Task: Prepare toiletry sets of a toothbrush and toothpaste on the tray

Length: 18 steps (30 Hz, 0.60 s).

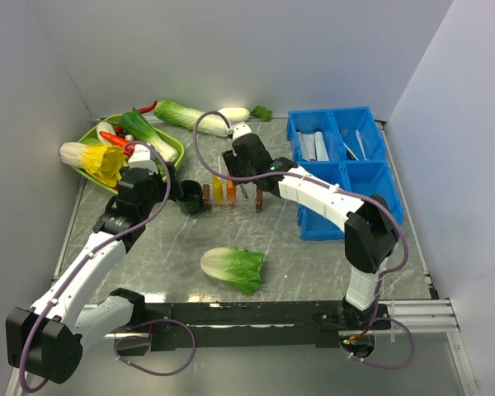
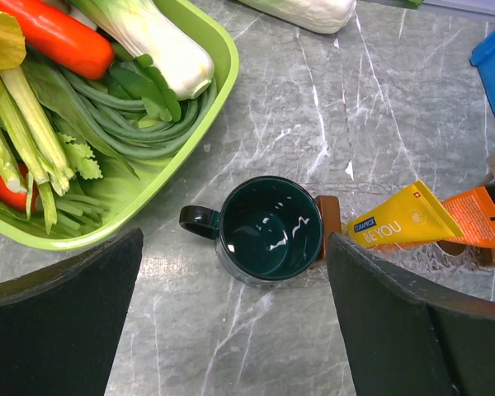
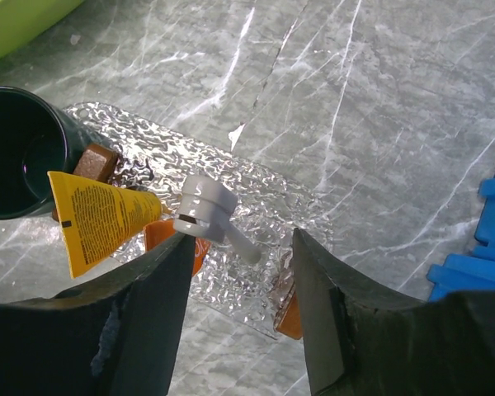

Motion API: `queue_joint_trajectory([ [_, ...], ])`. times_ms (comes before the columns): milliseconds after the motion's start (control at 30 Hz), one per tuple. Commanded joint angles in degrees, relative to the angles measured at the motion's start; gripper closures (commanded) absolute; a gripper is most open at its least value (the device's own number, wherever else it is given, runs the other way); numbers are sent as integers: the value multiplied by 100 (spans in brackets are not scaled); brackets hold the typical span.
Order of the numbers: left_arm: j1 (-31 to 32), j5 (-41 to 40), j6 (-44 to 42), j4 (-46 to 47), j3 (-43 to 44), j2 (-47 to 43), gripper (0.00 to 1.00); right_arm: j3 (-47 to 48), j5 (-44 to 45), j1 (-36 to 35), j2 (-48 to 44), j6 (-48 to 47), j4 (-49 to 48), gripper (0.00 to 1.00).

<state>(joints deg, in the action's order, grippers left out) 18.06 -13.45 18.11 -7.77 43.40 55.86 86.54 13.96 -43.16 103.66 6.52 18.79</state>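
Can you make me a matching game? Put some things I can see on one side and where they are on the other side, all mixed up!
Things:
1. mug
2. yellow tube
3. cabbage
4. beans

Places:
A. inside the lime-green basket
B. standing on the clear tray
C. all alone at the front of the table
D. standing right beside the end of the clear tray

Right pairs: 1-D, 2-B, 3-C, 4-A
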Motion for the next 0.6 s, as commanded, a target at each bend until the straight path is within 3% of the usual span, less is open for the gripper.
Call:
queue_joint_trajectory([
  [0, 30, -87, -36, 188, 11, -84, 4, -15, 63, -26, -100, 77, -77, 38],
  [567, 13, -43, 175, 109, 231, 110, 3, -67, -94, 79, -706, 156, -331, 27],
])
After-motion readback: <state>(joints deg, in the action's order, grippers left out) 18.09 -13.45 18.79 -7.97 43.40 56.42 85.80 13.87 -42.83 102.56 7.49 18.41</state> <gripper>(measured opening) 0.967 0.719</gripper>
